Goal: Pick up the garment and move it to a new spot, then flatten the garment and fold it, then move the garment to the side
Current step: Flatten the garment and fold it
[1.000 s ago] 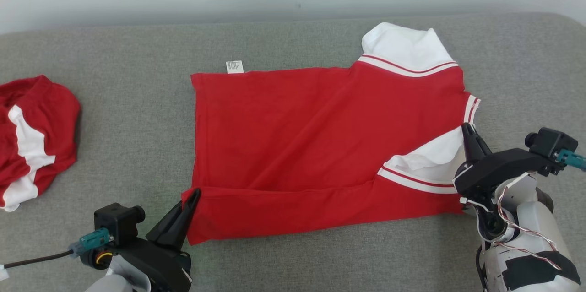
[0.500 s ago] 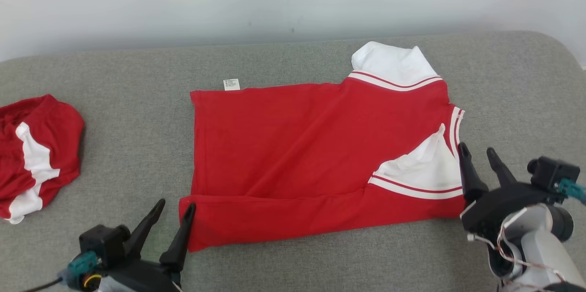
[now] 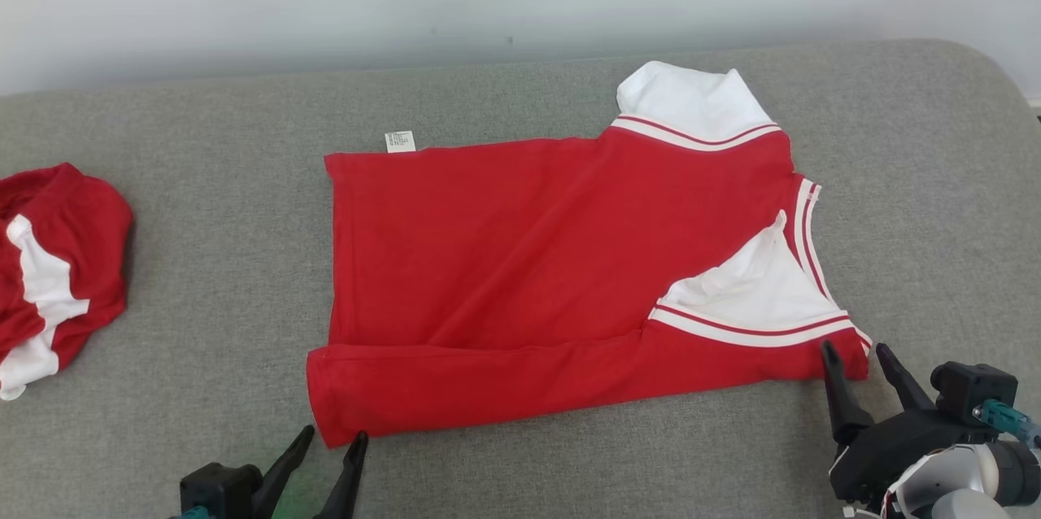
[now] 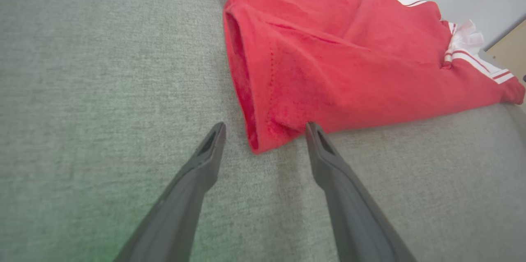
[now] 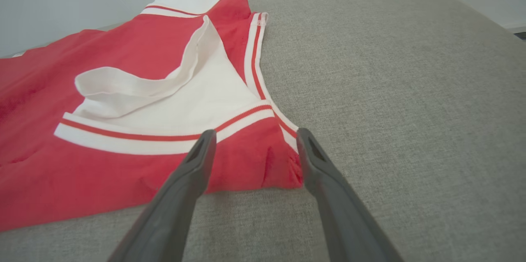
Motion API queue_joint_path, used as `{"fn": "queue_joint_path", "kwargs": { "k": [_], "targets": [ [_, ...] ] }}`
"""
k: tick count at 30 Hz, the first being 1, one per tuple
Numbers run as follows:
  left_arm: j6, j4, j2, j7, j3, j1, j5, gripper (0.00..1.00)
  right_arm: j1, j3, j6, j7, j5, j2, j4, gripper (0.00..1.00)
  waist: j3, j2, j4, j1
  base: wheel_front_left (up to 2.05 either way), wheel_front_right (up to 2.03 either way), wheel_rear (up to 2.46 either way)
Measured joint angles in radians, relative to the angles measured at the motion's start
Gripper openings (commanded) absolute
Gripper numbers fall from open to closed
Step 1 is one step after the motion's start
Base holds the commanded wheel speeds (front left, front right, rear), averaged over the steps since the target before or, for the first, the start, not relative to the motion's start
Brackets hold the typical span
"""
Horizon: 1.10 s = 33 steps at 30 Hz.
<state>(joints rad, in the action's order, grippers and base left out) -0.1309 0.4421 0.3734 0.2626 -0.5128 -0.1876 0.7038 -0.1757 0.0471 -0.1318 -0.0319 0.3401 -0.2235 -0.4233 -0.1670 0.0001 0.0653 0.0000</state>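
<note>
The red shirt lies flat on the grey cushion, long way left to right, collar at the right. The left end effector and right end effector are apart, empty, by its near corners.

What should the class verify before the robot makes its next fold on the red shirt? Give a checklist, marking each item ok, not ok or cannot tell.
1. Left gripper open, holding nothing: ok.
2. Right gripper open, holding nothing: ok.
3. Red shirt lying on the grey cushion with its near edge folded over its body: ok.
4. White sleeve flat: not ok, its hem stands up in a loose curl.
5. Care label tucked in: not ok, it pokes out at the far edge.
6. Other red and white garment clear of the shirt: ok, it lies apart at the left.
</note>
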Motion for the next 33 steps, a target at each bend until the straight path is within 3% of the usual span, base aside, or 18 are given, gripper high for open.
{"fn": "queue_joint_path", "kwargs": {
  "k": [11, 12, 13, 14, 19, 23, 33],
  "targets": [
    [0.000, 0.067, -0.002, 0.001, -0.039, -0.079, 0.024, 1.00, -0.055, 0.029, 0.000, -0.006, -0.044, 0.023, -0.093, 1.00, -0.036, 0.0000, 0.005, 0.0000, 0.00, 0.00, 0.00],
    [0.000, 0.076, -0.002, 0.002, -0.047, -0.087, 0.031, 0.84, -0.064, 0.029, 0.000, -0.004, -0.046, 0.026, -0.108, 0.47, -0.040, 0.0000, 0.005, 0.0000, 0.00, 0.00, 0.00],
    [0.000, 0.080, -0.002, 0.005, -0.058, -0.095, 0.040, 0.19, -0.070, 0.029, 0.000, -0.004, -0.048, 0.028, -0.118, 0.00, -0.043, 0.0000, 0.004, 0.0000, 0.00, 0.00, 0.00],
    [0.000, 0.081, -0.001, 0.004, -0.066, -0.104, 0.048, 0.00, -0.074, 0.025, 0.000, -0.004, -0.050, 0.030, -0.125, 0.00, -0.045, 0.0000, 0.004, 0.0000, 0.00, 0.00, 0.00],
    [0.000, 0.105, 0.002, 0.004, -0.099, -0.120, 0.084, 0.00, -0.089, 0.016, 0.000, -0.023, -0.051, 0.037, -0.156, 0.00, -0.037, 0.0000, 0.002, 0.0000, 0.00, 0.00, 0.00],
    [0.000, 0.112, 0.011, 0.004, -0.122, -0.118, 0.099, 0.00, -0.065, 0.026, 0.000, -0.035, 0.012, 0.043, -0.152, 0.00, -0.012, 0.0000, 0.001, 0.0000, 0.00, 0.00, 0.00],
    [-0.001, 0.062, 0.065, 0.002, -0.121, -0.016, 0.136, 0.00, 0.135, 0.032, 0.000, 0.014, 0.082, 0.033, 0.058, 0.00, 0.066, 0.0000, 0.003, -0.0001, 0.00, 0.00, 0.00]
  ]
}}
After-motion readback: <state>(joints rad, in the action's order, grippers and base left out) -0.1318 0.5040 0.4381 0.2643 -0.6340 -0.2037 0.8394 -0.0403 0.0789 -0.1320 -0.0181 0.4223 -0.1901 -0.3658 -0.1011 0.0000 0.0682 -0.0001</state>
